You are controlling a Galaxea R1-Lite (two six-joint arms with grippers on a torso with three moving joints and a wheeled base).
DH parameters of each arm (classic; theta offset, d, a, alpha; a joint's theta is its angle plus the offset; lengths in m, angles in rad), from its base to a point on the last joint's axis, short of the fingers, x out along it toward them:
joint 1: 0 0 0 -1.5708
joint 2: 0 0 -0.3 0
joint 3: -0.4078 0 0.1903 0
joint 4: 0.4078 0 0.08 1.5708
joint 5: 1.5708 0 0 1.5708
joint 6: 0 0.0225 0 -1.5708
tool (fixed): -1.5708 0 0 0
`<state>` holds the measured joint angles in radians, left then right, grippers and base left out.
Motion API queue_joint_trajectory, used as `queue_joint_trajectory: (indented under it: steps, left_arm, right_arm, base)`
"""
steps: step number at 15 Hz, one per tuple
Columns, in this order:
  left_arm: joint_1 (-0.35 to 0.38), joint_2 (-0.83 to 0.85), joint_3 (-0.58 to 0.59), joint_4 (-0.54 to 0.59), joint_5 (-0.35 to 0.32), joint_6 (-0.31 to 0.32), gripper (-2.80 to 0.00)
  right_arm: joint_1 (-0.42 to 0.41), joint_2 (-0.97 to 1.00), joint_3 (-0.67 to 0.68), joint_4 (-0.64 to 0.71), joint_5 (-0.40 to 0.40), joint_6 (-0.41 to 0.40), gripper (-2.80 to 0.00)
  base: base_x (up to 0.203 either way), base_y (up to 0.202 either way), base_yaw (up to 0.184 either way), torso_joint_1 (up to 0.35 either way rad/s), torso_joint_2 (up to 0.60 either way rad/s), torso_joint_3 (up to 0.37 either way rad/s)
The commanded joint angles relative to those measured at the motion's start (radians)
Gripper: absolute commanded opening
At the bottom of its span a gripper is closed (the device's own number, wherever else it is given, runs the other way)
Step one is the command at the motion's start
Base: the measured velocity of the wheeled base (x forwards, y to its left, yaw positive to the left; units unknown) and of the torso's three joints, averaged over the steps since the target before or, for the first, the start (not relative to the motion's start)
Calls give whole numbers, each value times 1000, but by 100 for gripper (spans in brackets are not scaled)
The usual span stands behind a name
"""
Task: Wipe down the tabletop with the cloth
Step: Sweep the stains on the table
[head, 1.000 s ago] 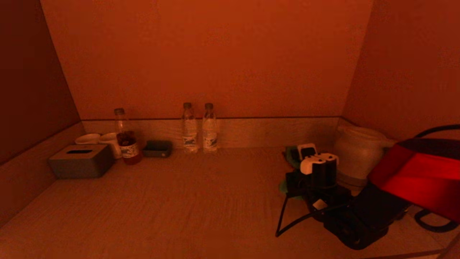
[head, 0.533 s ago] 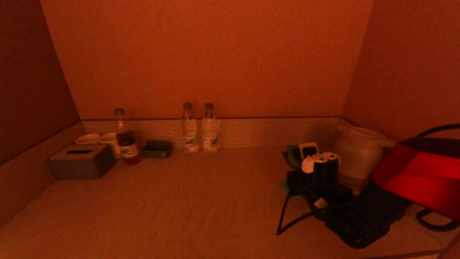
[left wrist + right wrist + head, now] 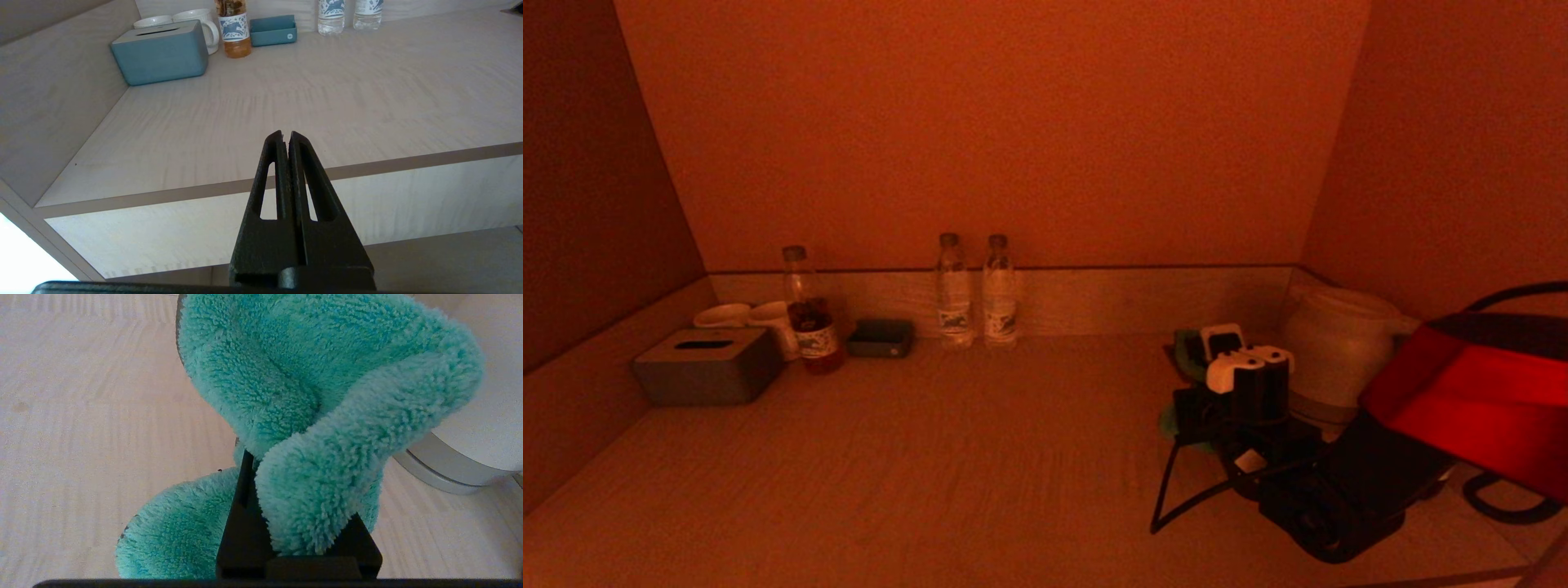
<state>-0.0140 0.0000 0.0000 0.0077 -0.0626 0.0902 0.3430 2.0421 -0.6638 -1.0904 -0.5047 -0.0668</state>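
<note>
A fluffy teal cloth (image 3: pixel 318 388) is bunched in my right gripper (image 3: pixel 261 465), which is shut on it; folds hang over the fingers and rest on the pale wooden tabletop (image 3: pixel 81 396). In the head view the right gripper (image 3: pixel 1196 359) is low over the tabletop (image 3: pixel 947 457) at the back right, beside a white kettle (image 3: pixel 1339 351), with the cloth (image 3: pixel 1183 347) showing at its tip. My left gripper (image 3: pixel 286 136) is shut and empty, held off the tabletop's front edge (image 3: pixel 367 163); it is out of the head view.
The kettle's base (image 3: pixel 433 473) is close beside the cloth. At the back left stand a tissue box (image 3: pixel 707 366), two mugs (image 3: pixel 747 317), a bottle with dark drink (image 3: pixel 809 314) and a small tray (image 3: pixel 880 336). Two water bottles (image 3: pixel 976 290) stand at the back wall. Walls close three sides.
The right gripper with the cloth has barely shifted beside the kettle. Nothing else has moved.
</note>
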Motion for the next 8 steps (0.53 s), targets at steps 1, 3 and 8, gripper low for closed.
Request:
queue_joint_trajectory:
  steps: [1, 3, 8]
  left_arm:
    - [0, 0, 0, 2, 0, 0, -280]
    - [0, 0, 0, 2, 0, 0, -280]
    - [0, 0, 0, 2, 0, 0, -280]
  right_arm:
    - [-4, 3, 3, -6, -2, 2, -280]
    - [-4, 3, 3, -6, -2, 2, -280]
    - [-4, 3, 3, -6, -2, 2, -280]
  base:
    - [0, 0, 0, 0, 0, 0]
    - [0, 0, 0, 0, 0, 0]
    - [0, 0, 0, 0, 0, 0]
